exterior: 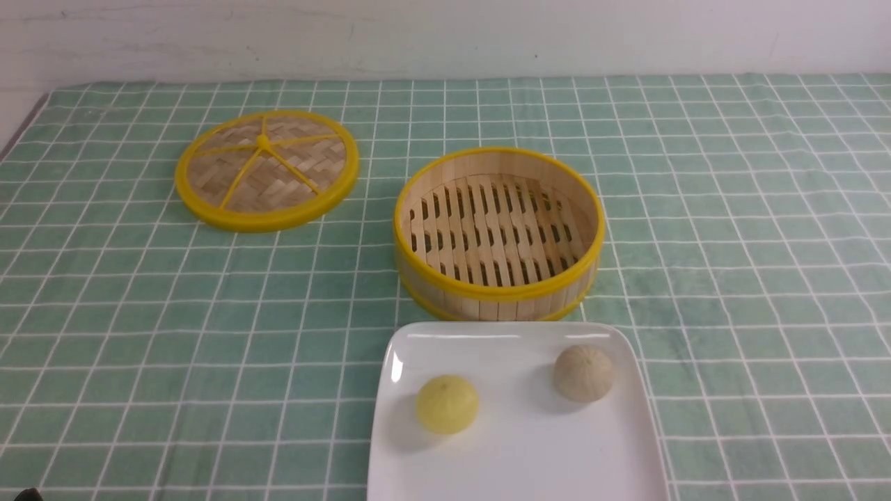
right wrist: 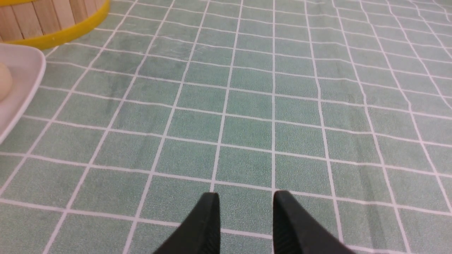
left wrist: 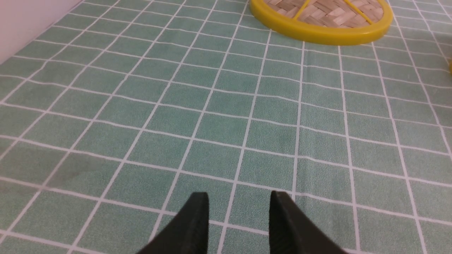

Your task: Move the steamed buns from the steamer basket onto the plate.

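Observation:
Two steamed buns lie on the white square plate [exterior: 515, 473] at the front: a pale yellow bun [exterior: 447, 404] on its left, a beige bun [exterior: 583, 373] on its right. Just behind the plate stands the bamboo steamer basket [exterior: 498, 296], with nothing on its slatted floor. Neither arm shows in the front view. My left gripper [left wrist: 239, 198] hangs open over bare cloth, nothing between its fingers. My right gripper [right wrist: 246, 197] is open too, over bare cloth to the right of the plate [right wrist: 21, 81], with the basket's wall [right wrist: 42, 21] beyond.
The flat woven lid [exterior: 266, 169] with a yellow rim lies on the cloth at the back left, also seen from the left wrist as lid [left wrist: 323, 19]. A green checked tablecloth [exterior: 752, 229] covers the table up to the white wall behind.

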You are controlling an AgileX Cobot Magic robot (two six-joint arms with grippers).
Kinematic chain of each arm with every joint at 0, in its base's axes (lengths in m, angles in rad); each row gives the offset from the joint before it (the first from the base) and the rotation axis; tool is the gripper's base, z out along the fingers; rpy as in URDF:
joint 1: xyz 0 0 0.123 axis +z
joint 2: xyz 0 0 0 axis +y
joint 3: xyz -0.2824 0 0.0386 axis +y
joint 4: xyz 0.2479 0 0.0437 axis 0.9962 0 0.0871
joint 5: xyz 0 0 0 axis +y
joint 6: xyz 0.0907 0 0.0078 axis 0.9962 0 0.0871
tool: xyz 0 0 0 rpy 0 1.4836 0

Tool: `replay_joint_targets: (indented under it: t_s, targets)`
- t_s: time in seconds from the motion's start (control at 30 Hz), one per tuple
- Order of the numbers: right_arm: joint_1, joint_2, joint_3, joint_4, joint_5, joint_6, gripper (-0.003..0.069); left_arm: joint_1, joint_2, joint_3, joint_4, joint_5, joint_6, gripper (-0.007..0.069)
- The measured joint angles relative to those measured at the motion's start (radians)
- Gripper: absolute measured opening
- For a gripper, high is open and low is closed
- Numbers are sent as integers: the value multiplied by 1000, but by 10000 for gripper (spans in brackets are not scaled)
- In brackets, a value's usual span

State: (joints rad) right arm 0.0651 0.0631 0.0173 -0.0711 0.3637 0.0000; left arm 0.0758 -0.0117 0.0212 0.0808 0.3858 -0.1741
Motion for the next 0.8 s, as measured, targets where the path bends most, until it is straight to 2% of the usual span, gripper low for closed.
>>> replay_joint_targets:
  t_s: [0.8]
  targets:
    - [0, 0, 0, 0, 0, 0, 240, 0, 0, 0, 0, 0, 0, 274]
